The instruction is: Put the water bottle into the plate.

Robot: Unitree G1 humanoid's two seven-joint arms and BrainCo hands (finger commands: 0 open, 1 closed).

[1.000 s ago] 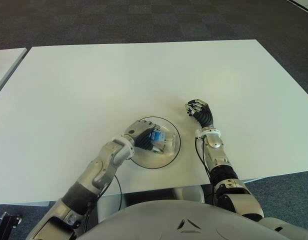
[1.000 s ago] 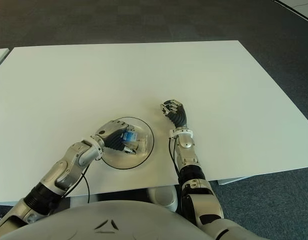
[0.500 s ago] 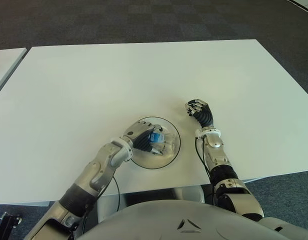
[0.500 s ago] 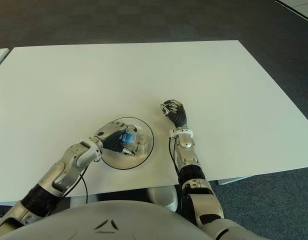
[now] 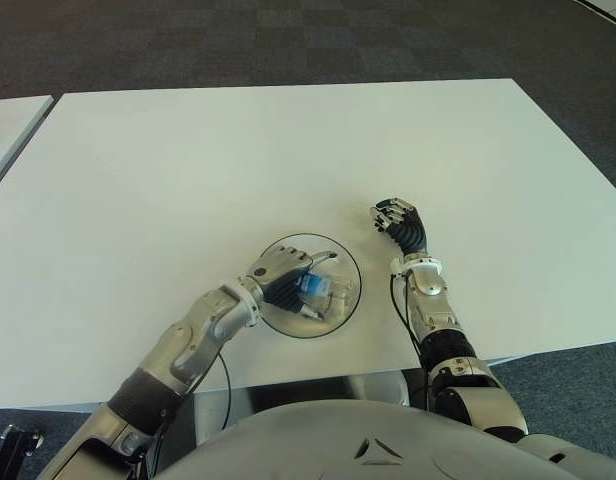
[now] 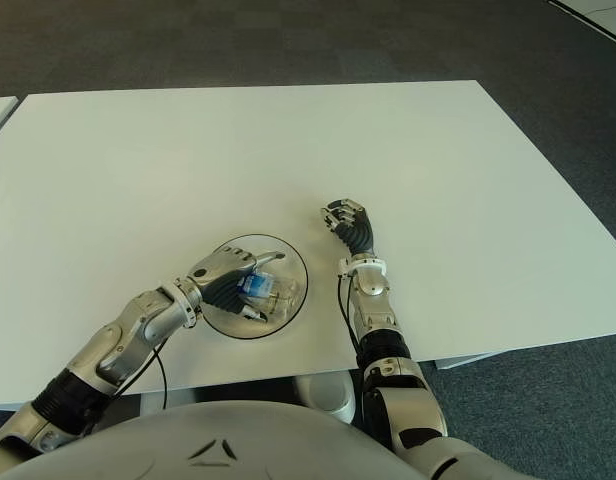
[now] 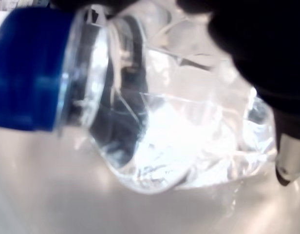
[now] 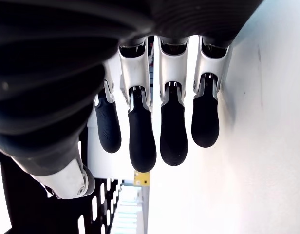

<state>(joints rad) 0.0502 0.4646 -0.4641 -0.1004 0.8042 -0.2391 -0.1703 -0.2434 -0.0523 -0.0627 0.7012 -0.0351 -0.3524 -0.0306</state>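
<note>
Left hand point(image 5: 276, 275) is over the plate point(image 5: 340, 302), fingers point(image 5: 323, 258) spread out past the bottle point(image 5: 316, 289). The bottle lies on its side in the plate, under the palm, blue cap toward the wrist. Fingers look lifted off it; contact is hard to confirm. Right hand point(image 5: 400, 224) sits on the table point(image 5: 288, 150) right of the plate, fingers curled, holding nothing.
</note>
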